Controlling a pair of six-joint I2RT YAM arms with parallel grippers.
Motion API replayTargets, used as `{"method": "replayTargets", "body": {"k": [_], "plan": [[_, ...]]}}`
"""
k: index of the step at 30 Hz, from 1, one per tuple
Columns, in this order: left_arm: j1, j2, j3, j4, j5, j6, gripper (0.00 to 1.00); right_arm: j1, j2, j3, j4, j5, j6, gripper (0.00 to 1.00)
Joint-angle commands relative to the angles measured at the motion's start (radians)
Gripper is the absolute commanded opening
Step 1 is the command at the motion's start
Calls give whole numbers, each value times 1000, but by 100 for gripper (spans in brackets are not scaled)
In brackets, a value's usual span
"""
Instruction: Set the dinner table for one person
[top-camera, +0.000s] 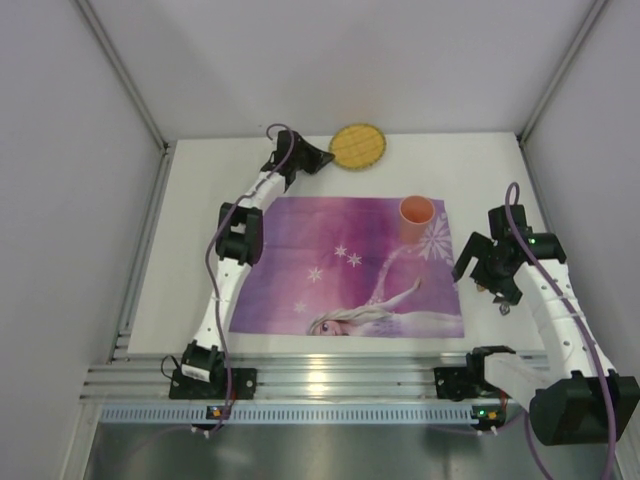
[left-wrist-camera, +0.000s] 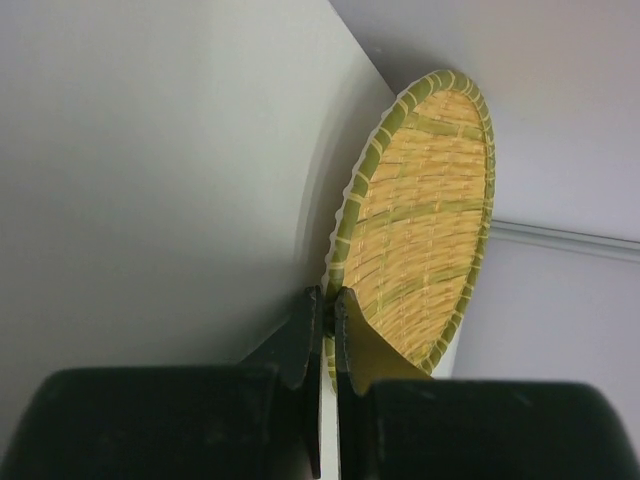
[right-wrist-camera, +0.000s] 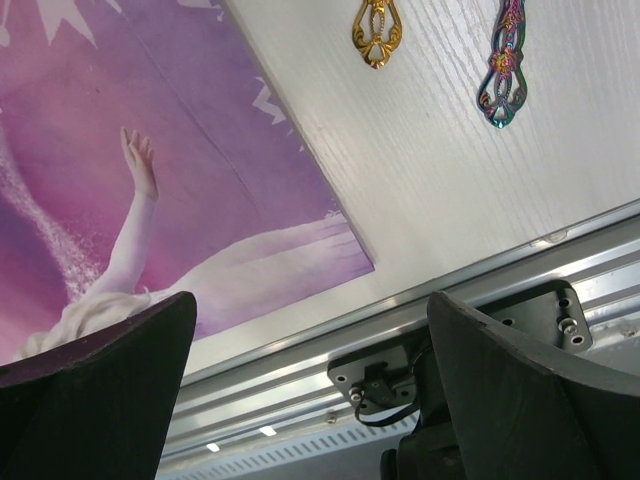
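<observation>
The white dinner table (top-camera: 190, 250) carries a purple printed placemat (top-camera: 340, 260) in its middle. A round woven yellow plate with a green rim (top-camera: 358, 147) is at the table's far edge. My left gripper (top-camera: 318, 158) is shut on its near rim, as the left wrist view shows, with the jaws (left-wrist-camera: 328, 315) pinching the plate (left-wrist-camera: 425, 220). An orange cup (top-camera: 417, 210) stands upright on the placemat's far right corner. My right gripper (top-camera: 490, 275) hovers right of the placemat, open and empty (right-wrist-camera: 310, 380).
Two ornate utensil handles, one gold (right-wrist-camera: 375, 30) and one iridescent (right-wrist-camera: 503, 70), lie on the white table right of the placemat (right-wrist-camera: 150, 120). An aluminium rail (top-camera: 320, 375) runs along the near edge. Grey walls close the back and both sides.
</observation>
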Motion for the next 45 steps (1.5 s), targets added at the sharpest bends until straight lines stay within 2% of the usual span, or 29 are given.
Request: {"method": "replayTargets", "body": {"k": [1, 7, 14, 15, 21, 30, 34, 38, 45], "plan": [[23, 2, -15, 17, -1, -58, 0, -13, -8, 38, 20, 2, -15, 100], [48, -123, -131, 43, 101, 38, 0, -15, -13, 19, 64, -53, -24, 100], [100, -442, -377, -97, 205, 267, 0, -15, -33, -7, 115, -111, -29, 100], [106, -477, -467, -83, 226, 273, 0, -13, -34, -11, 121, -114, -31, 100], [123, -688, -723, -23, 403, 226, 0, -13, -54, -54, 163, -191, -24, 100], [77, -993, -1154, 43, 513, 207, 0, -8, -111, -128, 195, -240, -9, 100], [71, -1160, -1317, -20, 527, 285, 0, -7, -163, -163, 192, -239, -9, 100], [66, -1255, -1443, -121, 498, 389, 0, -7, -192, -145, 186, -206, -20, 100], [11, -1297, -1573, -101, 397, 462, 0, -8, -186, 106, 233, -180, 43, 100]]}}
